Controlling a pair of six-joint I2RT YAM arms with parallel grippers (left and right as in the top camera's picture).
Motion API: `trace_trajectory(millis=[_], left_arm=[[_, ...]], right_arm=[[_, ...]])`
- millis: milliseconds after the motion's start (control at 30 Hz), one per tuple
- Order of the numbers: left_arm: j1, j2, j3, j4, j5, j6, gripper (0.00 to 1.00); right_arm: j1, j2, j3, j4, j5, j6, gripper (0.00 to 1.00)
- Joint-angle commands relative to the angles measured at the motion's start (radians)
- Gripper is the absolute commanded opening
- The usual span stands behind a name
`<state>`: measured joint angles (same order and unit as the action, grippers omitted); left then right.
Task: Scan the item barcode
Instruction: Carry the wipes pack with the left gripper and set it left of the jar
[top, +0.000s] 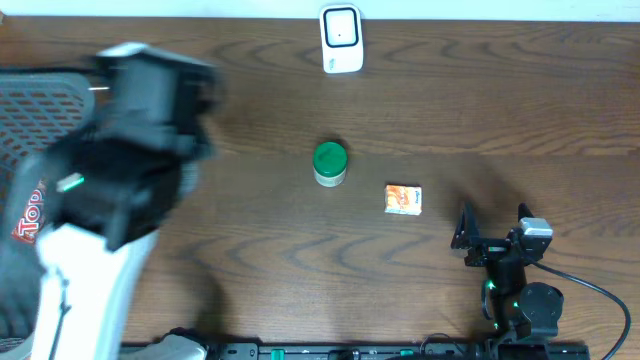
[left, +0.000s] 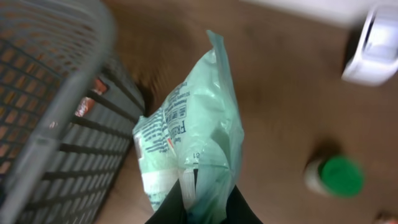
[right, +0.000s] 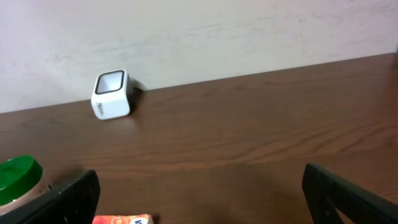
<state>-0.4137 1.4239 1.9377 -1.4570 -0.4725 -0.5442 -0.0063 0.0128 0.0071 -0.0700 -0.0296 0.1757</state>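
Pale green plastic bag with dark print is pinched at one end by the left gripper, whose jaws are squeezed together on it. The bag sits well to the left of the white scanner and nearer the robot, just beside the grey mesh basket. The scanner stands at the far edge of the brown table. A jar with a green lid stands nearer the robot than the scanner, almost straight in front of it. A small orange box lies to the right of the scanner, nearer still. The right gripper is well to the scanner's right, jaws wide apart and empty.
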Motion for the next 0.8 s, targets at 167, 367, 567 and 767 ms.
trace_trajectory(millis=[167,367,567,767], left_arm=[[-0.18,0.263,-0.236,0.002,-0.12,-0.203,0.07],[-0.18,0.405,-0.422,0.111,-0.076,-0.443,0.07],[-0.18,0.529,-0.479,0.285,0.108,-0.555,0.07],[-0.181,0.639,-0.479,0.293,0.129,-0.64,0.07]], right_arm=[[0.01,-0.002,-0.001,-0.003,0.002,0.007,0.99],[0.01,-0.002,-0.001,-0.003,0.002,0.007,0.99],[0.01,-0.002,-0.001,-0.003,0.002,0.007,0.99],[0.01,-0.002,-0.001,-0.003,0.002,0.007,0.99]])
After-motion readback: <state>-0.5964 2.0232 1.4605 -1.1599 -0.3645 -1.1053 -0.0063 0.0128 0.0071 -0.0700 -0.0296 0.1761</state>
